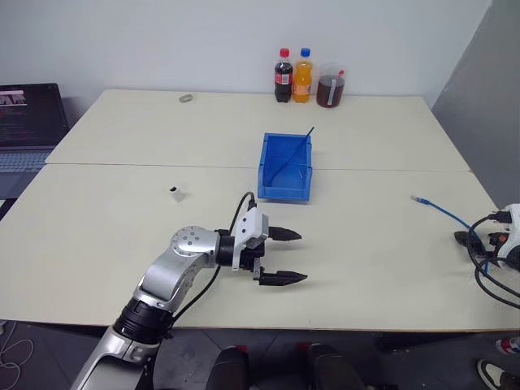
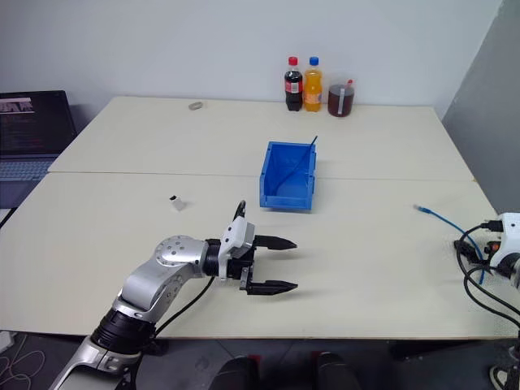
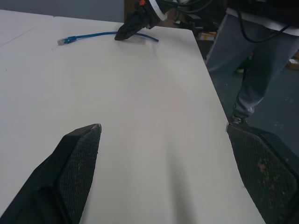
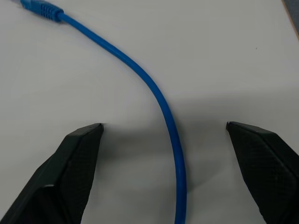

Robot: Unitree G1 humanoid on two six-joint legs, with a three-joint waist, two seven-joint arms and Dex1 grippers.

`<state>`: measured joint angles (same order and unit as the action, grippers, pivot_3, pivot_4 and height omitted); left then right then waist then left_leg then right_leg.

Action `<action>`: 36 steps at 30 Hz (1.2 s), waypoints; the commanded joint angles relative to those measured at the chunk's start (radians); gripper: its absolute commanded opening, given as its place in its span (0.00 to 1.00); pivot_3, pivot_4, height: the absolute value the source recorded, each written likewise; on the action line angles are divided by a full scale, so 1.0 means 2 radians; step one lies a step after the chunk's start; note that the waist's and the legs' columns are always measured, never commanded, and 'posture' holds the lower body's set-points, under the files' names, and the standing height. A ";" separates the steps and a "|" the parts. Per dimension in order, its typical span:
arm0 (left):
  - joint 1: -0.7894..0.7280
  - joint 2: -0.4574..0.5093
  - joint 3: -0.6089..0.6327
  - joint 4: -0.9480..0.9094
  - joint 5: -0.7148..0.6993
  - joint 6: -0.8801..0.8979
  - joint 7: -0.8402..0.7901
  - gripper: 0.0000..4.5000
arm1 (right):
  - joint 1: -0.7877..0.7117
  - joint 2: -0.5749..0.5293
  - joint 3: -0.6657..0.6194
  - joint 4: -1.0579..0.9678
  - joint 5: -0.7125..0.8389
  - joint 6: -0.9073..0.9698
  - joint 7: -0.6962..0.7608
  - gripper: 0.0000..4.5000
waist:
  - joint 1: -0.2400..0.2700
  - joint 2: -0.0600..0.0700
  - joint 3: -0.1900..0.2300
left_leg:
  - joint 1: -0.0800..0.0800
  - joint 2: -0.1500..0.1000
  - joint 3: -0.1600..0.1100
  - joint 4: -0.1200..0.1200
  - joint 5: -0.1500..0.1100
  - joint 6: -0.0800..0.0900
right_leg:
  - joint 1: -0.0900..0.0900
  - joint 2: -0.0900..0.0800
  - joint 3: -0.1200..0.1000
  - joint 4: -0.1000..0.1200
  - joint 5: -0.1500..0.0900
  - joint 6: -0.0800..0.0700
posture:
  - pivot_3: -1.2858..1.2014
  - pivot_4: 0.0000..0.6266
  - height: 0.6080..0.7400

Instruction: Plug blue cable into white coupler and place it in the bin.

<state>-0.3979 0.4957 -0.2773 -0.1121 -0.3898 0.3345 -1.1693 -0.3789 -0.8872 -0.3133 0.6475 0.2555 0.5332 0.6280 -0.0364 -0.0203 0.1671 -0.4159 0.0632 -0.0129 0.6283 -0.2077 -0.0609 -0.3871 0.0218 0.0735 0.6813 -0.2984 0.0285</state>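
**Both grippers spread wide, blue cable between the right gripper's fingers but not gripped**

Right gripper (image 4: 163, 128): fingers spread far apart, nothing clamped. Straddling the blue cable (image 4: 159, 95), which runs up the middle of the gap over the bare tabletop, clear of both fingertips, then curves off toward its plug end. Seen from the head, sitting at the table's right edge, well to the right of the bin (image 1: 285, 167) and nearer the robot than it, black wires looped around it. Cable plug lying on the table (image 1: 106, 236) just bin-side of that gripper, still far from the bin.

Left gripper (image 1: 284, 256): fingers wide apart and empty, held over the table in front of the bin's low lip, a little to its left, pointing rightward.

White coupler (image 1: 176, 192): standing alone on the table left of the bin, well apart from it, and apart from the left gripper too.

Inside the bin, a thin dark strand leaning out over the far right corner. Beyond the bin, at the table's far edge: two bottles (image 1: 307, 78) and a pitcher of dark liquid. Far left of the bin, a laptop (image 1: 28, 122). A person's legs (image 3: 252, 65) beside the table's right side.
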 commanded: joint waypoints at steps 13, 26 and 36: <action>-0.005 -0.004 -0.004 -0.001 0.024 -0.034 -0.005 1.00 | -0.013 -0.034 0.040 0.082 -0.046 -0.090 0.044 0.08 | 0.004 0.000 0.000 | 0.000 0.000 0.000 0.001 0.000 0.000 | 0.001 0.000 0.000 0.000 0.000 0.001 | 0.52 0.24 1.00; 0.064 0.075 0.017 -0.035 0.020 -0.019 -0.040 1.00 | 0.055 -0.076 0.071 -0.138 -0.036 -0.176 0.199 0.01 | -0.008 0.003 0.000 | 0.000 0.000 0.000 0.000 0.000 0.000 | 0.000 0.000 0.000 0.000 0.000 0.001 | 0.52 0.24 1.00; 0.176 0.141 0.132 0.005 0.011 -0.021 0.007 1.00 | 0.036 0.056 0.187 -0.397 -0.048 -0.056 0.133 0.01 | -0.009 0.003 0.000 | 0.001 0.001 -0.001 0.000 0.000 0.000 | 0.000 0.000 -0.001 0.001 0.000 0.001 | 0.52 0.24 1.00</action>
<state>-0.0484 0.7650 -0.0658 -0.1088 -0.3568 0.2944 -1.1851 -0.2790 -0.7892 0.0345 -0.0763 0.1696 0.3845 0.9247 -0.0553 -0.0137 0.1678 -0.4150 0.0645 -0.0150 0.6283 -0.2077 -0.0610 -0.3877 0.0218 0.0720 0.6828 -0.2992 0.0301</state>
